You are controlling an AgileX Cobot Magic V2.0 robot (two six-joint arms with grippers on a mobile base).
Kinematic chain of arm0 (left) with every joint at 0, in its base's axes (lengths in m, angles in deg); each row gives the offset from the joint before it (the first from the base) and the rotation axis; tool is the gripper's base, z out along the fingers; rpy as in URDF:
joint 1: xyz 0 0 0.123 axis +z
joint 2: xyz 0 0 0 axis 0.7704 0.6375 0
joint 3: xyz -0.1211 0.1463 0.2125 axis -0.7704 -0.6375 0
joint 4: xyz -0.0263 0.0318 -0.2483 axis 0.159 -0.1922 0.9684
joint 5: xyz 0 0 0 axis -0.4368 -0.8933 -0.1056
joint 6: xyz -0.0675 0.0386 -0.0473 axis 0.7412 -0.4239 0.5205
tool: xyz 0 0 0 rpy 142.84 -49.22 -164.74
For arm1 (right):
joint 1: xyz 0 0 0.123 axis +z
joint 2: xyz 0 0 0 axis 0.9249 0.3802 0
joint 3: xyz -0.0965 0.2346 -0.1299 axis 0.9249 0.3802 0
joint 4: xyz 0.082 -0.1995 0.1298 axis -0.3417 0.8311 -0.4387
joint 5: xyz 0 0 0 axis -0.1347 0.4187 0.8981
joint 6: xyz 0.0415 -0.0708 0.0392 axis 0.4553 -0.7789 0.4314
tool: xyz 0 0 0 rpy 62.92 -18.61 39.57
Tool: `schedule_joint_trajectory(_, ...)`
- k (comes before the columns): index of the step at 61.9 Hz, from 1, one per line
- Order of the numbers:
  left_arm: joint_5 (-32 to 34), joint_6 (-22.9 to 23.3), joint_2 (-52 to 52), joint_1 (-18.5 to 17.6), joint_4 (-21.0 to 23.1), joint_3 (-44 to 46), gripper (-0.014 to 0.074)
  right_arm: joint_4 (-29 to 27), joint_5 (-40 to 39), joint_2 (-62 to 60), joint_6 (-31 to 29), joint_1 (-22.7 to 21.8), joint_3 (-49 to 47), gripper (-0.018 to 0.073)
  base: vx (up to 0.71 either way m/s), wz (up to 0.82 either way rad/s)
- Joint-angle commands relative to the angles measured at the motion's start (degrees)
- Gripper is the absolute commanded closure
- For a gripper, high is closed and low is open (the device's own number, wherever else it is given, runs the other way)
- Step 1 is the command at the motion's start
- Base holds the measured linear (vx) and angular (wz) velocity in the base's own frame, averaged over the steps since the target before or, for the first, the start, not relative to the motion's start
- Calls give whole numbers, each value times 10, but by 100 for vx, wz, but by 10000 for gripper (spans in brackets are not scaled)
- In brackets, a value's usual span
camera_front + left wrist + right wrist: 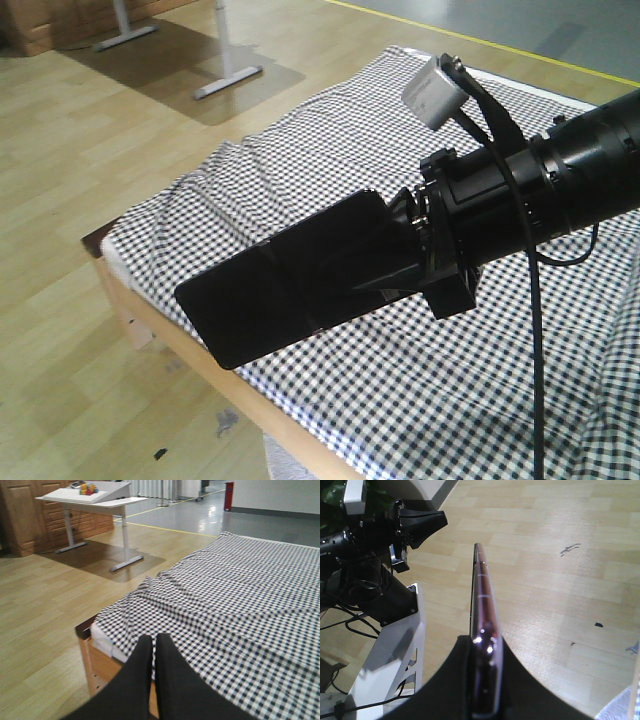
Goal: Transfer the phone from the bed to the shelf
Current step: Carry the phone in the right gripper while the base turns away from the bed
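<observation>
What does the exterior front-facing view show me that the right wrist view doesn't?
Only the front-facing view shows the phone's broad black face and the checked bed below it. Only the right wrist view shows the phone edge-on, its rose-gold rim clamped between the right tool's fingers, plus the left arm at upper left. Both show the gripped phone and the wood floor.

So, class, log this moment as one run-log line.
stage: transfer | phone: held above bed edge | right gripper: shut on phone | left gripper: shut, empty | shelf: not in view
</observation>
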Motion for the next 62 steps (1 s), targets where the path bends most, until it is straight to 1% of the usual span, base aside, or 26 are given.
schedule_joint_trajectory(1, 43, 2, -3, -2, 6, -1, 596, -51, 33, -20, -2, 1, -15, 564, -9, 34)
schedule_joint_trajectory(62, 43, 2, -3, -2, 6, -1, 596, -51, 33, -20, -2, 1, -15, 564, -9, 34)
